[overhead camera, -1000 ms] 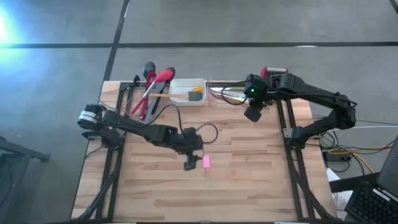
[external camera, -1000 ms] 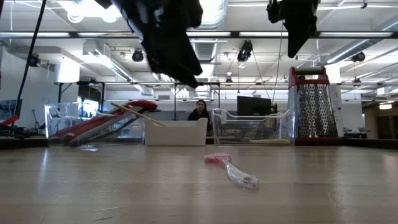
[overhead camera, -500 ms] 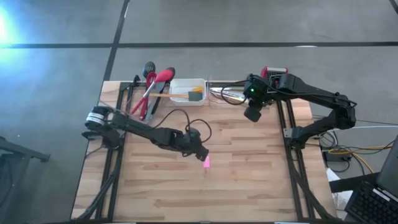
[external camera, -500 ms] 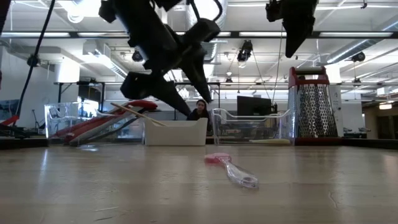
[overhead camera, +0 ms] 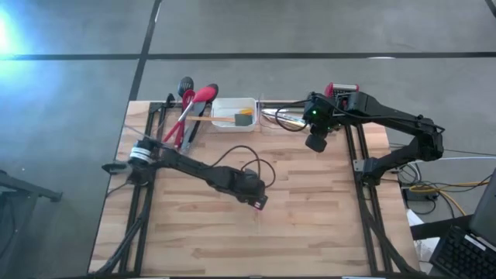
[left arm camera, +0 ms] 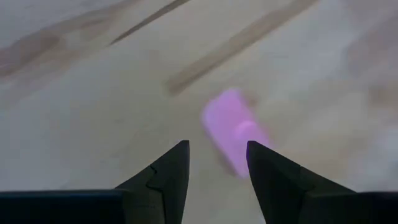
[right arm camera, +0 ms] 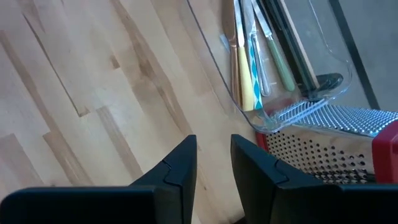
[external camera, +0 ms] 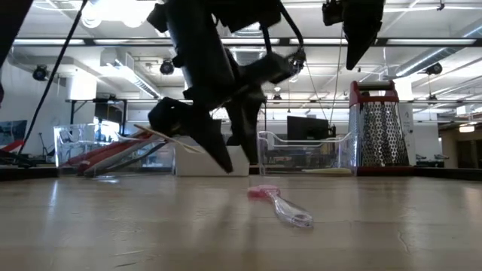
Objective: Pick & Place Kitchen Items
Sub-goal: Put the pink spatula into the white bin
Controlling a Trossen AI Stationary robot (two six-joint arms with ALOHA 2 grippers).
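Pink item [overhead camera: 262, 203]: lies on the bare wood near the table's middle, well apart from the bins at the far edge; in the low view it shows a pink head and a clear handle [external camera: 292, 214] trailing toward the camera.
Left gripper [overhead camera: 258, 197]: right over the item, fingers pointing down at it, tips just above the wood.
Left jaws: spread, nothing between them.
Item from the jaws: in the left wrist view the pink head [left arm camera: 231, 129] sits ahead of the gap and off toward one finger, not centred; its long axis runs slantwise to the gap.
Judgement: the jaws need a small shift toward the item before they straddle it.
Nearer arm: left, by far.
Right gripper [overhead camera: 315, 142]: hangs high beside the clear bin [right arm camera: 273, 109] of knives and the grater [right arm camera: 348, 140].
Right jaws: slightly apart, empty.
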